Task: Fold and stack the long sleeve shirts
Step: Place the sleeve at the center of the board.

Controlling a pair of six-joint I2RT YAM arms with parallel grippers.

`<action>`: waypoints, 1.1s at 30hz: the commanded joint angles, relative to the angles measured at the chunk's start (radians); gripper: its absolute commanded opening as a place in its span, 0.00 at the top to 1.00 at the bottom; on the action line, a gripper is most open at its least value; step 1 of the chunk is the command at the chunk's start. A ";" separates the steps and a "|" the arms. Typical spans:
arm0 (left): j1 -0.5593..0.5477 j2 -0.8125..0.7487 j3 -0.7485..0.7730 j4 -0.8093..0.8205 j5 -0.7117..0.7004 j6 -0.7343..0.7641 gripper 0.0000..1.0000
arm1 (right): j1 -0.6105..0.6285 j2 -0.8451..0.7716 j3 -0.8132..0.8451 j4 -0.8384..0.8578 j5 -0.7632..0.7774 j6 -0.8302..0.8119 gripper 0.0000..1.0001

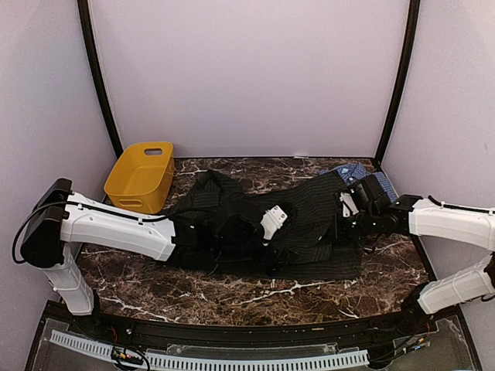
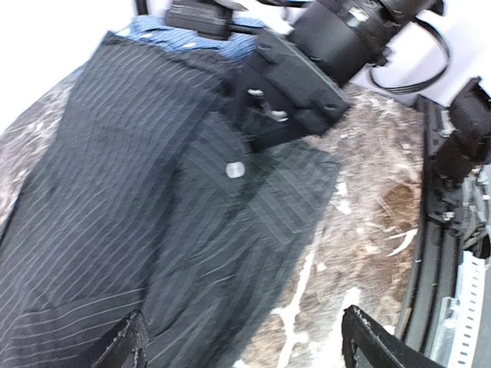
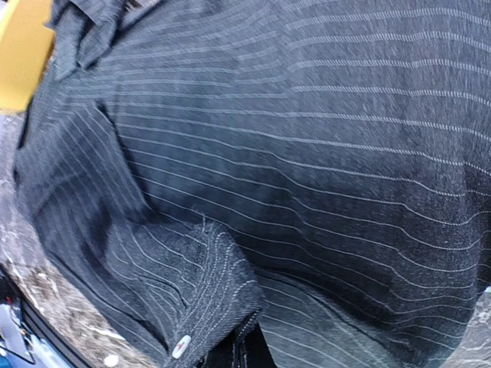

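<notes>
The black shirt (image 1: 309,202) with fine light stripes lies spread across the middle of the counter (image 1: 232,290). It is rumpled rather than flat, with its collar end bunched toward the back left. One panel is doubled over the rest, and a pale button (image 2: 234,169) shows on that upper layer. Its near right edge stops short of the counter's front rim, leaving bare marble beside it.

The blue checked shirt (image 1: 354,171) sits at the back right corner. It is partly covered by the black shirt's far end and by the right arm above it, so only a small patch shows.

The right pincer (image 2: 265,123) is down on the right part of the black shirt and clenched on the cloth. Its own camera is filled with striped cloth, and a stitched cuff (image 3: 222,307) with a button is gathered right at the tips.

The left pincer (image 2: 249,341) reaches in from the left above the middle of the black shirt. It is released, its fingers (image 2: 126,341) spread wide and holding nothing, and it faces the right pincer.

A yellow basket (image 1: 135,189) stands at the back left, just beside the shirt's collar end.
</notes>
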 commanded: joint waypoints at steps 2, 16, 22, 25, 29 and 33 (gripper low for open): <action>0.067 -0.047 -0.009 -0.144 -0.109 0.003 0.14 | -0.021 0.038 -0.029 -0.030 -0.006 -0.064 1.00; 0.253 -0.082 -0.131 -0.270 -0.205 -0.111 0.14 | -0.048 0.060 -0.041 -0.085 0.075 -0.116 1.00; 0.305 -0.037 -0.131 -0.355 -0.226 -0.147 0.15 | -0.048 0.067 -0.040 -0.104 0.131 -0.098 1.00; 0.314 -0.034 -0.132 -0.372 -0.219 -0.146 0.15 | -0.050 0.070 -0.036 -0.117 0.162 -0.090 1.00; 0.322 -0.032 -0.131 -0.403 -0.199 -0.138 0.15 | -0.051 0.078 -0.032 -0.121 0.178 -0.095 1.00; 0.335 -0.021 -0.137 -0.437 -0.174 -0.142 0.16 | -0.051 0.090 -0.030 -0.127 0.191 -0.091 0.96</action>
